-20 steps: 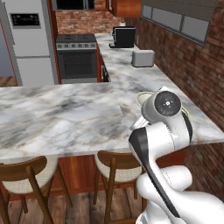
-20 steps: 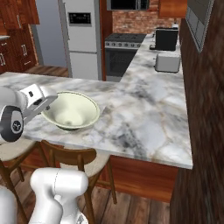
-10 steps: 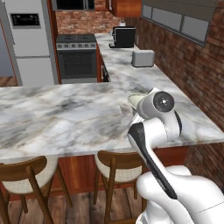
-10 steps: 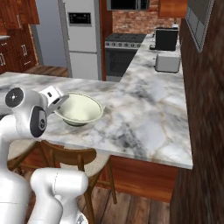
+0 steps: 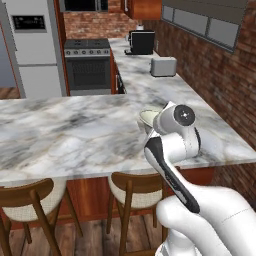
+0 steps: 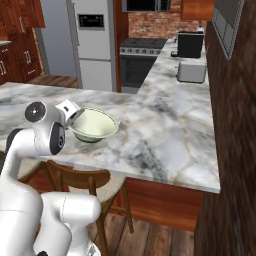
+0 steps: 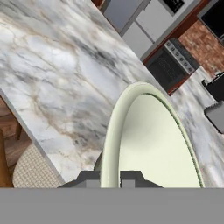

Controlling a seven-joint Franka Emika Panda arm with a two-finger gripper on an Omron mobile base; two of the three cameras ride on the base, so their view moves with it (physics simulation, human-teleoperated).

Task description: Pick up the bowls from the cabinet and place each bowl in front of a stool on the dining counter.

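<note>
The bowl [image 6: 93, 125] was held in the air over the marble surface [image 6: 165, 135] of the dining island, near its front edge and above a stool [image 6: 95, 182] with a beige seat. The tool [image 7: 110, 177] was closed on the near rim of the bowl, one finger inside the wall and the other outside, as the hand view showed. From the right base view the bowl seemed to hang from the tool with its foot clear of the surface, and a small tilt toward the tool could not be excluded. Being glazed ceramic, it was probably stiff, rather heavy for its size, smooth and slippery, and it could chip if it dropped on the stone. The thin rim was the only part such narrow fingers could take, so the weight hung to one side and the bowl might turn in the grip. It was better to release it only with the foot flat on the surface.
</note>
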